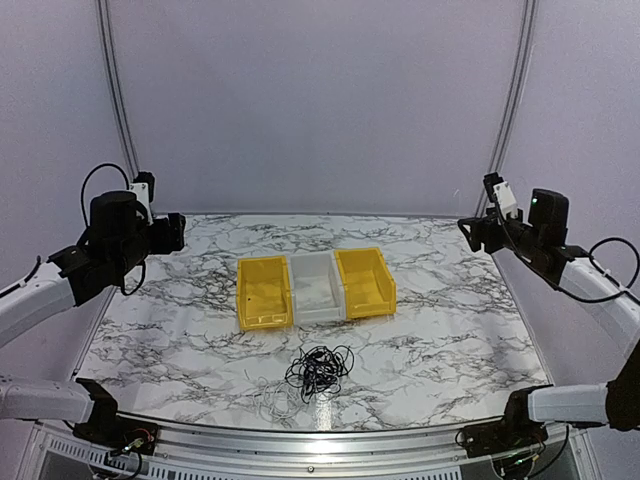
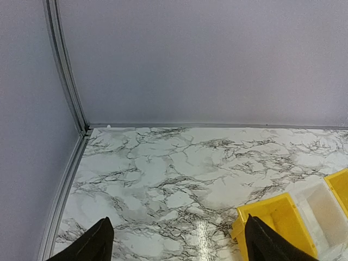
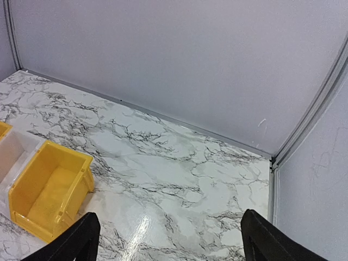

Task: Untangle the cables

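The cables lie as one tangled heap of thin black cords on the marble table, near its front edge and in front of the bins. A pale whitish cord trails out of the heap to the left. My left gripper hovers high over the table's left side, open and empty, far from the heap. Its dark fingertips stand wide apart over bare marble. Raised at the right side, my right gripper is open too, its fingertips spread wide with nothing between them.
Three bins stand in a row mid-table: a yellow bin, a clear bin and another yellow bin. Grey walls with metal rails close in the table on its left, back and right.
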Controlling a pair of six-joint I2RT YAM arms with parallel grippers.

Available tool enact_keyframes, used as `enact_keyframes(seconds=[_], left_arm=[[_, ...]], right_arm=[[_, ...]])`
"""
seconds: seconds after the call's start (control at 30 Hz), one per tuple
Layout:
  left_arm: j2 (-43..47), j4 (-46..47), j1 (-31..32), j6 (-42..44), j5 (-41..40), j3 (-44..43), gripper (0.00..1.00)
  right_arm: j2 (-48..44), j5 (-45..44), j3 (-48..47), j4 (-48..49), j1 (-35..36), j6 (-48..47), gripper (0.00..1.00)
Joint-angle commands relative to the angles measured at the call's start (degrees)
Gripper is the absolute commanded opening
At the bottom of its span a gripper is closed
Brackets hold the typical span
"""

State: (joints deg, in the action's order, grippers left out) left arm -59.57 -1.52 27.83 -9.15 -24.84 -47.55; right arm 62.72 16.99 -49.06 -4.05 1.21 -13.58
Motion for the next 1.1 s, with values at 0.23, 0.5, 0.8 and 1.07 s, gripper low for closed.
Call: enact_keyframes(seconds=[0.23, 0.5, 0.8, 1.07], left_arm=[[-0.24, -5.06, 3.58, 3.22, 22.52, -1.43, 0.72], [-4.45, -12.65, 22.52, 2.7, 25.27, -4.07, 0.71], [-13.76, -12.08, 37.48, -4.03, 18.37, -1.67, 0.68], [-13.81, -1.68, 41.07, -9.86, 19.86, 5.53, 0.67]], right_arm=[[-0.32, 6.45, 7.87, 8.25, -1.86, -4.77, 0.97], [1.01, 19.13, 4.22, 1.62, 0.41, -8.03, 0.86], [5.17, 17.6, -3.35, -15.9, 22.12, -16.64, 0.75], [11.91, 17.68, -3.38, -26.21, 37.13, -23.42, 0.68]])
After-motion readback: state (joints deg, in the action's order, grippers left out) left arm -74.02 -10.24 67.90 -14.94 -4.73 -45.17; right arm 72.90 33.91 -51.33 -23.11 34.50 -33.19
